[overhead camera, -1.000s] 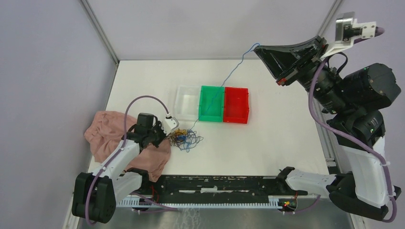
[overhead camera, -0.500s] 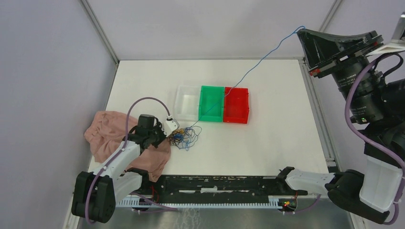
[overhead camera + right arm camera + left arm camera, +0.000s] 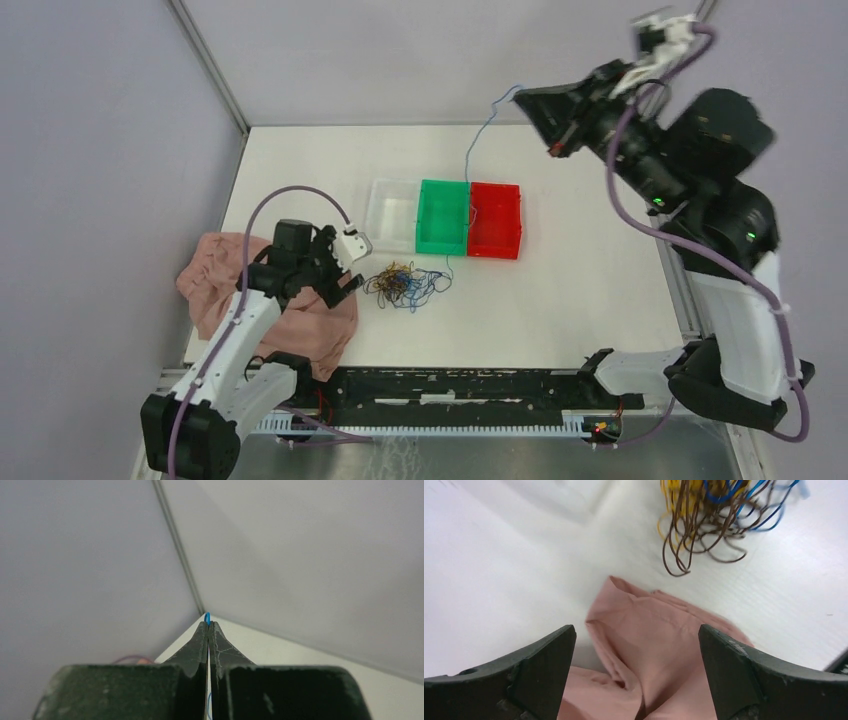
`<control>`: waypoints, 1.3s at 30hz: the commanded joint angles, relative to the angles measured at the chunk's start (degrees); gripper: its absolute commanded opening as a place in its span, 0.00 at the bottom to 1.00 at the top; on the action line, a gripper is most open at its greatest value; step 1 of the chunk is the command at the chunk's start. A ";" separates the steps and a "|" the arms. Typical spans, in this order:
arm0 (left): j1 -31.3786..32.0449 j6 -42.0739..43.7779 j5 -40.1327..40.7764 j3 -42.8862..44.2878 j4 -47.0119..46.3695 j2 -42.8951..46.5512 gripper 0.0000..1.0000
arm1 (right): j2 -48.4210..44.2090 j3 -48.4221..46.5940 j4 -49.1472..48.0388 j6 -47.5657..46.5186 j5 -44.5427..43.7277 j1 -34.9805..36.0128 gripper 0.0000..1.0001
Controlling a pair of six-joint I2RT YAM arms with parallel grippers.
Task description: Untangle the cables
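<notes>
The cables lie as a small tangle of blue, yellow and brown loops on the white table, in front of the bins. In the left wrist view the tangle sits at the top edge. My left gripper stands open just left of the tangle, apart from it. Between its fingers lies only pink cloth. High above the table's far side, my right gripper is shut on one blue cable. That cable hangs down over the bins to the tangle. Its blue tip pokes out past the shut right gripper.
A clear bin, a green bin and a red bin stand in a row at mid-table. A crumpled pink cloth lies at the left edge under my left arm, also seen as the cloth below the jaws.
My left gripper has opened and lifted off the tangle. The right gripper swung out right, then back left, still holding the blue cable, which now hangs slacker.
</notes>
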State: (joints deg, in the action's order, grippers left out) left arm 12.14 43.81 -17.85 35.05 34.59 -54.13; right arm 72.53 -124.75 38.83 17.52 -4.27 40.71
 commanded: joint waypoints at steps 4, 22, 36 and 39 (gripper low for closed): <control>0.16 -6.16 -18.81 19.80 12.55 6.61 0.99 | 3.82 5.82 -9.61 12.68 22.97 -0.22 0.00; 10.13 -51.68 -28.75 6.89 -34.31 9.66 0.95 | 15.50 -0.03 -39.63 45.42 33.69 -0.28 0.00; 15.38 -47.97 -23.08 4.90 -41.71 1.00 0.74 | 16.01 0.63 -42.14 46.72 35.13 -0.20 0.00; 15.48 -49.72 -27.81 5.39 -42.40 -0.27 0.55 | 16.00 1.12 -42.84 47.15 35.51 -0.27 0.00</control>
State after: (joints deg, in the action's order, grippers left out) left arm 27.40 -4.89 -41.93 39.88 -3.27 -53.25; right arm 88.68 -121.93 0.49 63.24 29.74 40.71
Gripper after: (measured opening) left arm 0.699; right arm 0.006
